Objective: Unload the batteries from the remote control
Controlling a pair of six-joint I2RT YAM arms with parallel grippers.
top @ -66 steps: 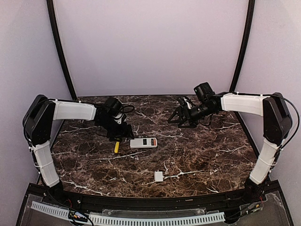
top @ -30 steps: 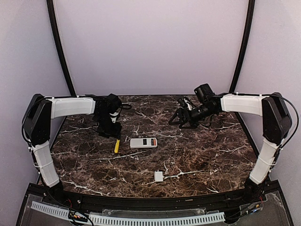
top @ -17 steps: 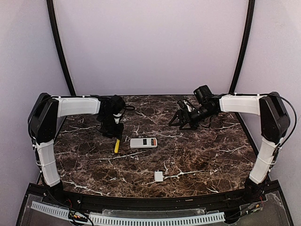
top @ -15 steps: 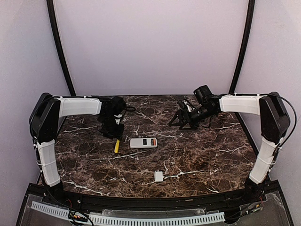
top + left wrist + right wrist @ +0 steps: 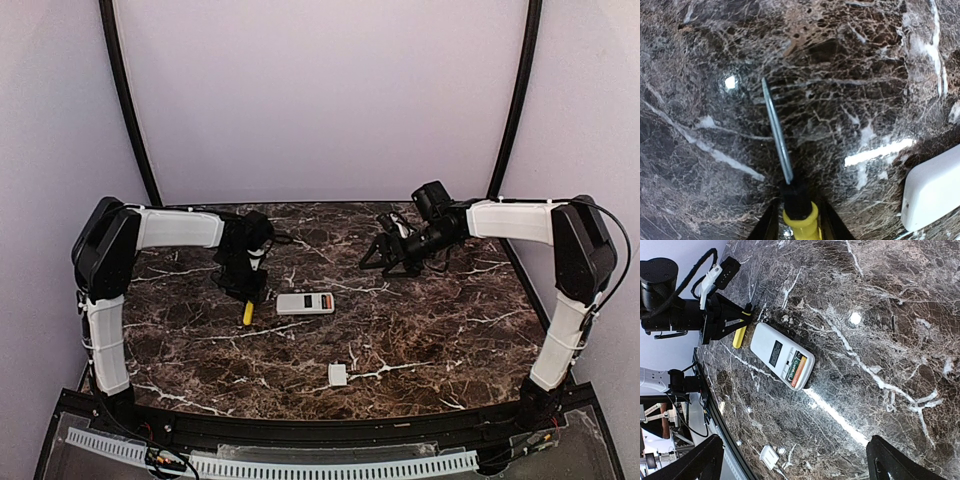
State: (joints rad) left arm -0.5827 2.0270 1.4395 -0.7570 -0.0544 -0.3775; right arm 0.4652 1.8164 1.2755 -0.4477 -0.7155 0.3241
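The white remote control (image 5: 305, 303) (image 5: 772, 352) lies face down mid-table with its compartment uncovered. Two batteries lie side by side in it, one orange-red (image 5: 801, 373) and one dark green (image 5: 794, 367). My left gripper (image 5: 246, 288) (image 5: 798, 220) is low on the table just left of the remote. It is closing on the yellow handle of a screwdriver (image 5: 801, 222), whose steel shaft (image 5: 776, 132) points away over the marble. My right gripper (image 5: 385, 255) (image 5: 794, 442) hovers open behind and right of the remote, holding nothing.
A small white square cover piece (image 5: 338, 375) (image 5: 768, 456) lies near the front of the table. A corner of the remote (image 5: 932, 192) sits just right of the left gripper. Purple walls close in the dark marble table (image 5: 430, 330) at the back and sides.
The left arm has shifted a little to the right and its jaws have narrowed onto the screwdriver handle. The right arm has barely moved.
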